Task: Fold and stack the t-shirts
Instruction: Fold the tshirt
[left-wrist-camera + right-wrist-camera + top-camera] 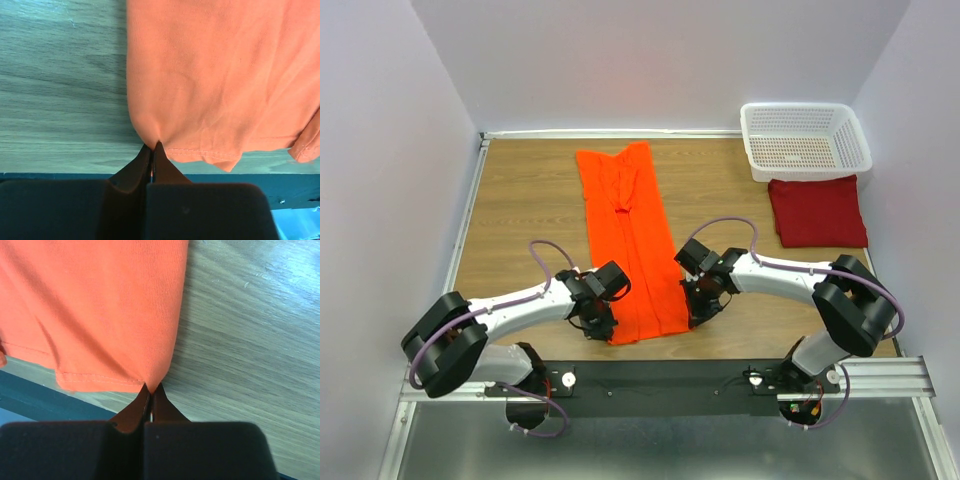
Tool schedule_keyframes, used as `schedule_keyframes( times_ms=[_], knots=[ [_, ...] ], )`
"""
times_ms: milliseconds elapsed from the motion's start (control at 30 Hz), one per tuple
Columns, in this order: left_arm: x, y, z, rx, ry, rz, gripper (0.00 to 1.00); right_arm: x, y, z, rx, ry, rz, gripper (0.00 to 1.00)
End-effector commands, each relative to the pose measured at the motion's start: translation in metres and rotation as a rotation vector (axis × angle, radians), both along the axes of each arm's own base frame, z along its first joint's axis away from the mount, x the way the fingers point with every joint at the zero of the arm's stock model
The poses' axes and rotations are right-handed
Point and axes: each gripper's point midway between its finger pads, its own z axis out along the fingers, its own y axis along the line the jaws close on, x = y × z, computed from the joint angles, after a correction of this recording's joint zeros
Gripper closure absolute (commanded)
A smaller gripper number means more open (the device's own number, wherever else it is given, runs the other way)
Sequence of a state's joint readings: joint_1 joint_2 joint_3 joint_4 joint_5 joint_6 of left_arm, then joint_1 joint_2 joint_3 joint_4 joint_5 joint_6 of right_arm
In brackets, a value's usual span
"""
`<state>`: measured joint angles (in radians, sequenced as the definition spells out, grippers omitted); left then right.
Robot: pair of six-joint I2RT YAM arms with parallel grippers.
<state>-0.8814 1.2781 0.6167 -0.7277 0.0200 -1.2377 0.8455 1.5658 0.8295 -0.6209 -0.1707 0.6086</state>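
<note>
Where arms meet, orange t-shirt [630, 240]: centre frame
Left gripper [152, 149]: pinching lower-left corner
Right gripper [151, 389]: pinching lower-right corner

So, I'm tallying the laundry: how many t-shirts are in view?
2. The orange t-shirt lies as a long strip mid-table, its near corners pinched by the left gripper and right gripper. The dark red t-shirt sits folded beside the basket. None seems hidden.
</note>
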Motion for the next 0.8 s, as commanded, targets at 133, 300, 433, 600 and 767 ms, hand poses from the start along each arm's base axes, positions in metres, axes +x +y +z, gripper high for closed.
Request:
schedule_keyframes(
  times_ms=[133, 300, 433, 600, 767],
  knots=[
    [0.009, -0.008, 0.028, -0.03, -0.055, -0.064, 1.0, 0.015, 0.024, 0.038, 0.078, -0.037, 0.046, 0.99],
    [0.069, -0.006, 0.057, -0.013, -0.201, -0.059, 1.0, 0.06, 0.041, 0.06, 0.114, -0.115, 0.031, 1.0],
    [0.124, 0.01, 0.07, -0.023, -0.313, -0.034, 1.0, 0.107, 0.056, 0.072, 0.117, -0.198, 0.038, 0.99],
    [0.193, 0.025, 0.088, 0.024, -0.457, -0.006, 1.0, 0.167, 0.064, 0.08, 0.077, -0.332, 0.064, 0.99],
    [0.244, 0.027, 0.088, 0.04, -0.532, -0.016, 1.0, 0.22, 0.058, 0.09, 0.02, -0.449, 0.031, 0.99]
  ],
)
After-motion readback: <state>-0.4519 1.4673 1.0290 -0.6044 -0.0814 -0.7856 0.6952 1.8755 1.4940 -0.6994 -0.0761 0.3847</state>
